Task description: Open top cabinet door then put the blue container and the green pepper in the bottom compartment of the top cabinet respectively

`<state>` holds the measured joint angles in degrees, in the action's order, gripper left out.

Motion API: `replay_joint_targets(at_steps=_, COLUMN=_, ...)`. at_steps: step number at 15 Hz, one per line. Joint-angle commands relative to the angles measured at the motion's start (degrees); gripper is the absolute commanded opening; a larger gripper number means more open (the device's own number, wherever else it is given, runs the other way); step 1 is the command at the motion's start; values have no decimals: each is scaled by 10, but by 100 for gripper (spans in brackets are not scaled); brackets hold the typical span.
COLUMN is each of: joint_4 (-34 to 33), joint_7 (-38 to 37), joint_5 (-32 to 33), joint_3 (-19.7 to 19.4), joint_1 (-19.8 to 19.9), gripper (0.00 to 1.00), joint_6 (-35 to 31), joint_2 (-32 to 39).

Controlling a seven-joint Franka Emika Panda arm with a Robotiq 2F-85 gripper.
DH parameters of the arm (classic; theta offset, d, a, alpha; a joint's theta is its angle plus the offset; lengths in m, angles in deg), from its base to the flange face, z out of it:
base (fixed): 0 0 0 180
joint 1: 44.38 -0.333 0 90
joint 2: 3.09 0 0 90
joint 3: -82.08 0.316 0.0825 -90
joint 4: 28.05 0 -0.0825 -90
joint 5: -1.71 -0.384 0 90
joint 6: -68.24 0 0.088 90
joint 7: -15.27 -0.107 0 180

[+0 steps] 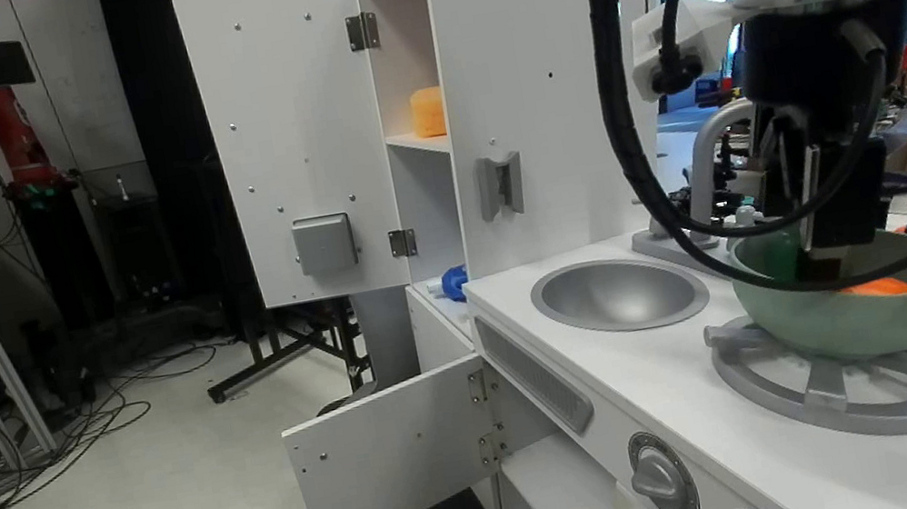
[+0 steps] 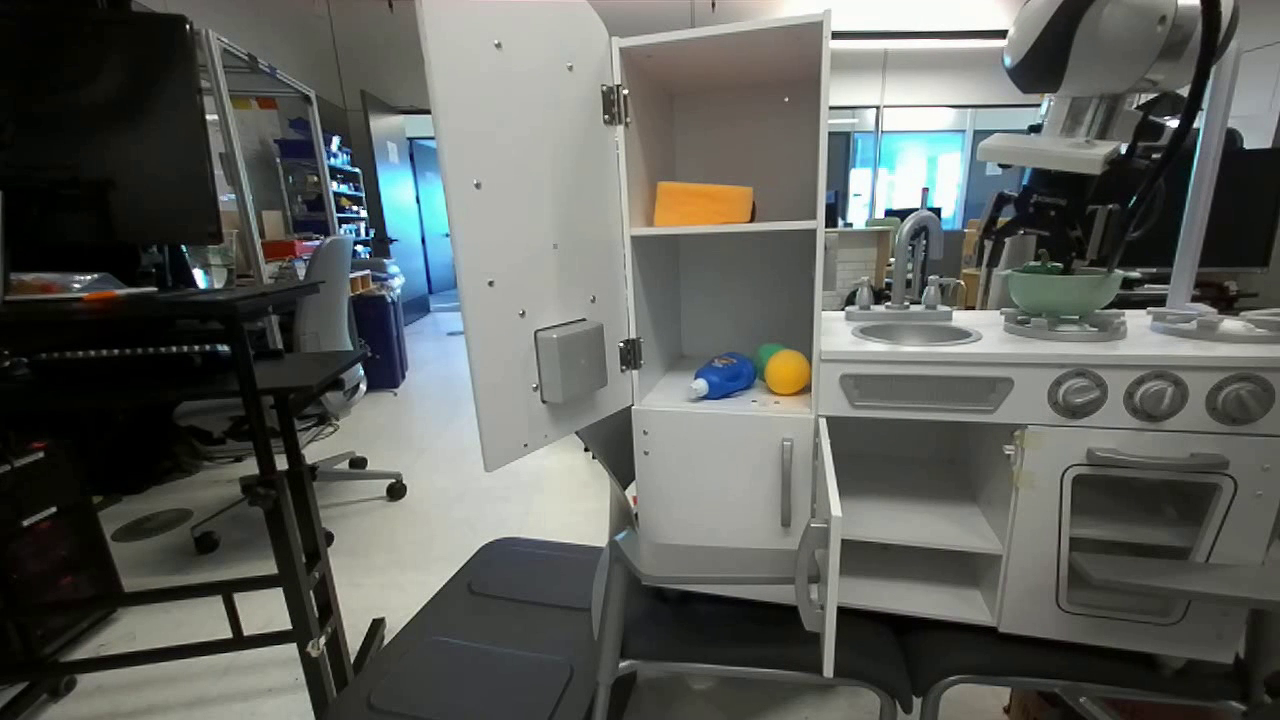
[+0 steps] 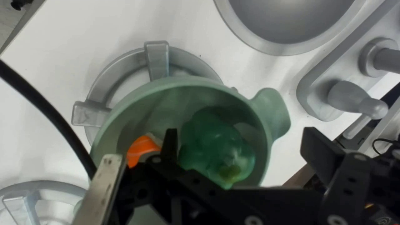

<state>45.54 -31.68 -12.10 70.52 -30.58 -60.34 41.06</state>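
The top cabinet door stands wide open in both exterior views. The blue container lies on its side in the bottom compartment of the top cabinet, its pale cap toward the front left. It also shows partly in an exterior view. The green pepper sits in the pale green bowl. My gripper is open at the bowl. One finger is inside it beside the pepper; the other is beyond the rim. The gripper appears empty.
The bowl stands on a grey burner ring. An orange toy lies in it. The sink and tap are beside it. A yellow-orange ball and a green item lie beside the blue container. A lower door stands open.
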Motion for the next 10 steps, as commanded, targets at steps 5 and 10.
replay_joint_targets(at_steps=5, joint_4=-67, joint_7=-12, joint_5=-2, joint_3=3, joint_1=9, gripper=100, joint_6=76, joint_2=27)
replay_joint_targets(at_steps=10, joint_4=-70, joint_7=-13, joint_5=-2, joint_3=0, joint_1=16, gripper=100, joint_6=98, joint_2=24)
